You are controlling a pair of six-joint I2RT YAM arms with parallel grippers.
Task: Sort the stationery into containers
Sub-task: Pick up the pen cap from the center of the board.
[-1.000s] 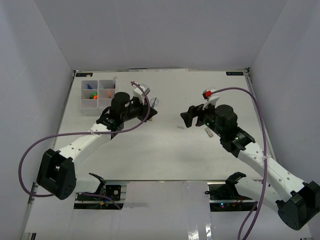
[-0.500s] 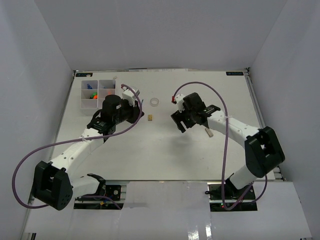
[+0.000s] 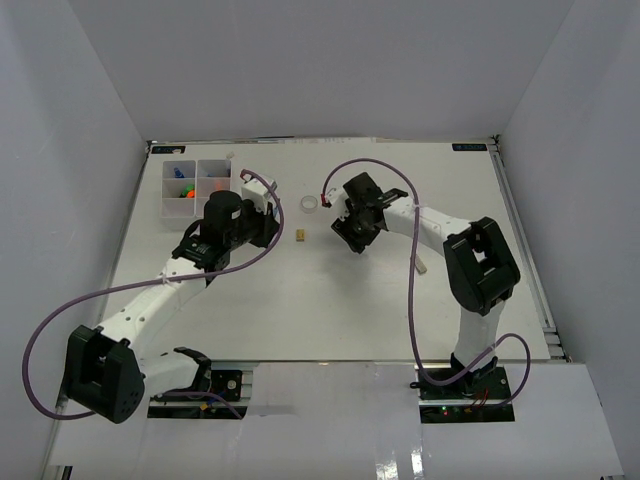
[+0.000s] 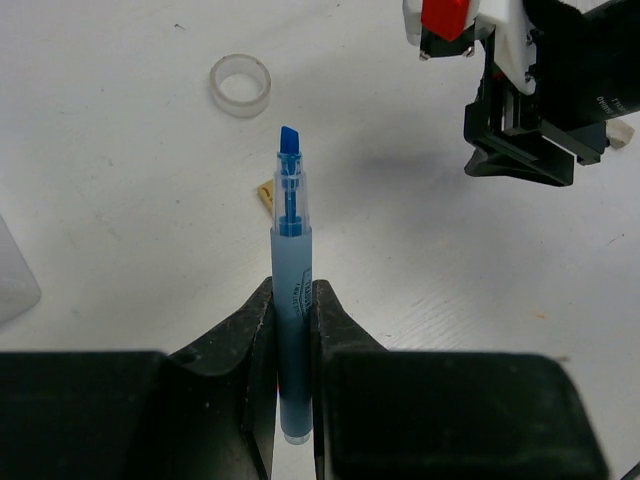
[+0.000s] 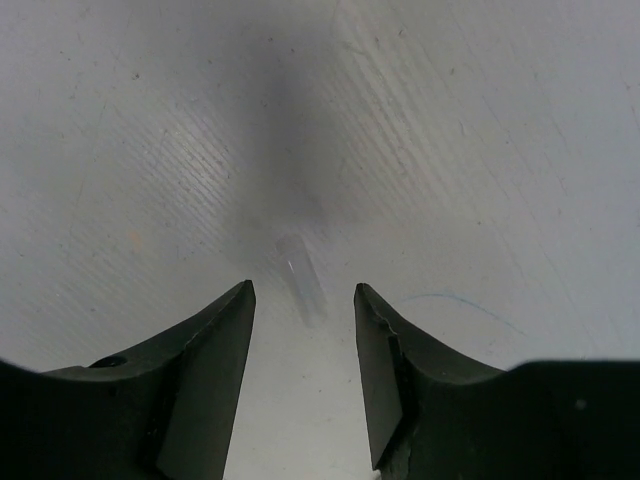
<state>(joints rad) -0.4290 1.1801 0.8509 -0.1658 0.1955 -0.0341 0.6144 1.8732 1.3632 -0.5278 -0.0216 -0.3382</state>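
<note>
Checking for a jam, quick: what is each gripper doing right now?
Left gripper: closed on the blue pen.
Right gripper: open, holding nothing.

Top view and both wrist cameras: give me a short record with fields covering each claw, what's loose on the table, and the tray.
left claw: shut on blue marker, which is uncapped with its tip pointing away from the wrist
right claw: open, low over the table, jaws on either side of a small clear piece with a gap on both sides
loose items: tape ring, brass clip, white eraser
organiser tray: far left of the table, holding green and orange items
</note>
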